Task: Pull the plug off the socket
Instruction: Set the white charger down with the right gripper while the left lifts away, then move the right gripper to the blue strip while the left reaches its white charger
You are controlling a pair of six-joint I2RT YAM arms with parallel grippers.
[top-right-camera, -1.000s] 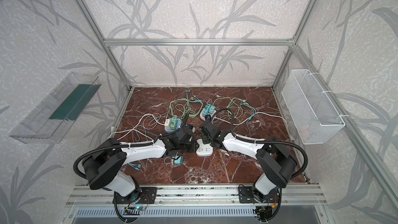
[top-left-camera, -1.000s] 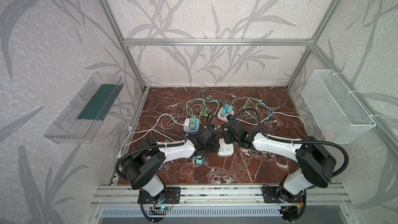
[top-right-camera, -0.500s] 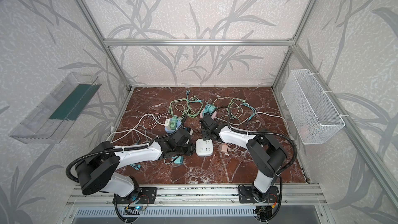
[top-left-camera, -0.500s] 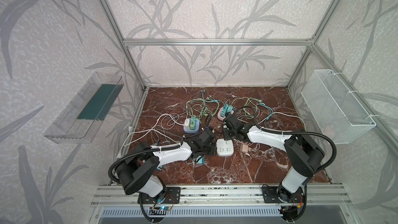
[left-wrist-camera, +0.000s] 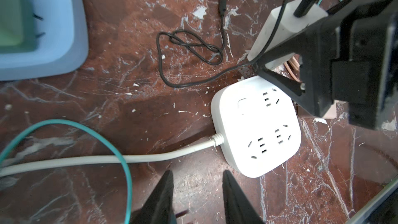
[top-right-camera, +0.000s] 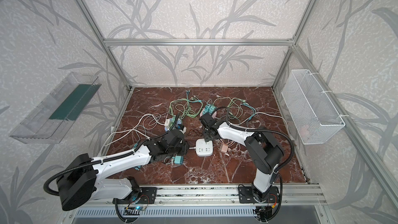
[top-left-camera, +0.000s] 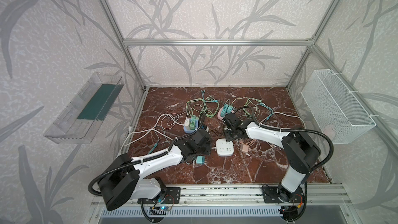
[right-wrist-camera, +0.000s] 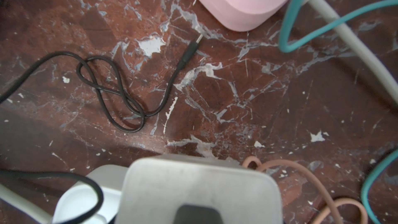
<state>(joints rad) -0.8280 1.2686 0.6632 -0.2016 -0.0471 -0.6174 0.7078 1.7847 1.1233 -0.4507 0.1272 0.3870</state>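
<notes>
Gripping boxy white plug [left-wrist-camera: 289, 25], rounded socket [left-wrist-camera: 256, 126] (glossy)

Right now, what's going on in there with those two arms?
The right tool grips the white adapter, lifted just off the white socket, whose visible outlets are all empty. The adapter's black cable trails loose on the marble tabletop. The left tool hangs open beside the socket's cord, holding nothing.
</notes>
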